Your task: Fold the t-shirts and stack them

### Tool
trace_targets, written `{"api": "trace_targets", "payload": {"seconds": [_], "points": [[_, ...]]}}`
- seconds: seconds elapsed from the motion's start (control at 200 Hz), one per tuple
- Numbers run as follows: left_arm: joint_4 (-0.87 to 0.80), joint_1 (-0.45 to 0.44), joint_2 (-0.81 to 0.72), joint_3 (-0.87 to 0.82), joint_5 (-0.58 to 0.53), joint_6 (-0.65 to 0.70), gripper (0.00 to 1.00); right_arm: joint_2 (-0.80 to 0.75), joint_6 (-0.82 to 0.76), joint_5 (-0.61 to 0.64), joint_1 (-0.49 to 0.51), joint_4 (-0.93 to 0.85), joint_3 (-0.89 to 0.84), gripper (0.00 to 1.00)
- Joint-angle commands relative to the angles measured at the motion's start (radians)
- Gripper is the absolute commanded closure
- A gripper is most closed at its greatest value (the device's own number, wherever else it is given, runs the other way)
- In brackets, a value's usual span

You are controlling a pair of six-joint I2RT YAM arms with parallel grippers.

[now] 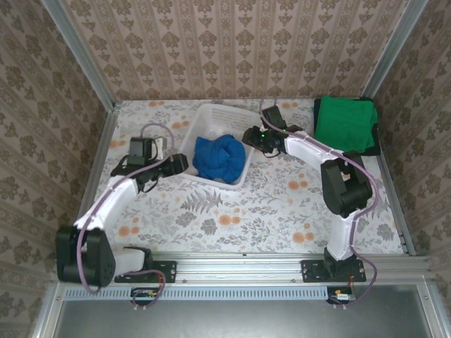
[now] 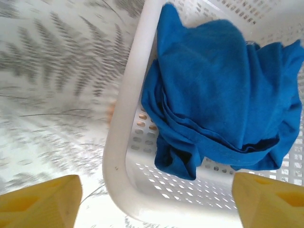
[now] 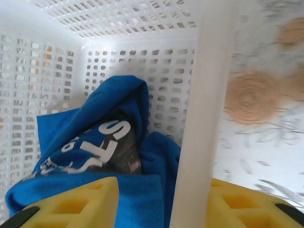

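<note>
White basket (image 3: 204, 95) rim (lattice) — straddled by right gripper (image 3: 159, 202)

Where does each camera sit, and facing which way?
Top external: above, behind the bases, looking down on the table; both arms show.
Left wrist: outside the basket, faces its rim and blue t-shirt; yellow fingers show.
Right wrist: looks into the basket over its rim; yellow fingers show.
All three share basket and blue t-shirt.

2 tees (image 1: 217, 158) (image 1: 345, 123) (image 1: 376, 144), 1 basket (image 1: 227, 121)
</note>
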Motion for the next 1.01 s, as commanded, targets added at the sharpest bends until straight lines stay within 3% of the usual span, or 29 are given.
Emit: {"api": "trace_targets", "payload": {"seconds": [0.0,0.075,0.195,0.32,0.43,0.695,0.79,1.0], "points": [[-0.146,0.008,-0.128,0.008,-0.127,0.071,0.14,0.071,-0.064,-0.042,0.041,-0.072,0.116,0.53],[-0.172,-0.048,-0.178,0.047,-0.183,0.102,0.14,0.112,-0.072,-0.048,0.071,-0.115,0.19,0.53],[-0.201,-0.261,-0.13,0.153,-0.286,0.124,0.15,0.048,-0.071,-0.003,0.08,-0.143,0.185,0.44],[-0.213,-0.511,0.043,0.294,-0.377,0.114,0.21,-0.14,-0.064,0.078,0.012,-0.153,0.04,0.32],[-0.265,-0.639,0.249,0.453,-0.447,0.061,0.26,-0.317,-0.062,0.131,-0.111,-0.17,-0.145,0.25],[-0.377,-0.727,0.634,0.739,-0.545,-0.001,0.42,-0.668,-0.101,0.06,-0.459,-0.173,-0.496,0.19],[-0.42,-0.718,0.71,0.79,-0.59,-0.006,0.52,-0.715,-0.125,0.035,-0.494,-0.175,-0.538,0.18],[-0.404,-0.67,0.713,0.751,-0.609,0.008,0.6,-0.7,-0.132,-0.017,-0.507,-0.131,-0.579,0.18]]}}
